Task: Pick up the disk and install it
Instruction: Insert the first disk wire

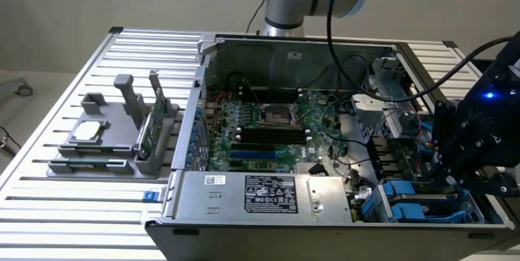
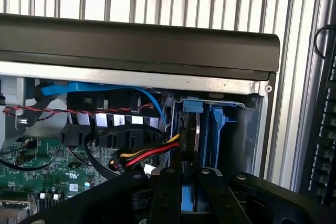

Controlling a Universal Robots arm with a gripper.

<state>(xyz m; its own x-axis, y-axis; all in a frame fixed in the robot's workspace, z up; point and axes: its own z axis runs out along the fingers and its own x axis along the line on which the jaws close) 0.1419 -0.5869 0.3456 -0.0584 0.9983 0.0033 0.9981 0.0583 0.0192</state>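
gripper [image 2: 184, 182] low over drive bay [image 1: 422, 203] at computer case's [image 1: 243, 197] corner — jaws pinched on disk [image 2: 190, 145], which stands on edge between blue rails, partly down in slot. pick-up done; seating looks unfinished. motherboard [image 1: 268, 130] alongside.

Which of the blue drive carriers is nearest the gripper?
The blue-railed disk standing upright in the bay directly beyond the gripper; the other blue carrier stands beside it.

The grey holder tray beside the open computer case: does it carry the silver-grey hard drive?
No, the grey holder tray carries a square silver chip and an upright green card.
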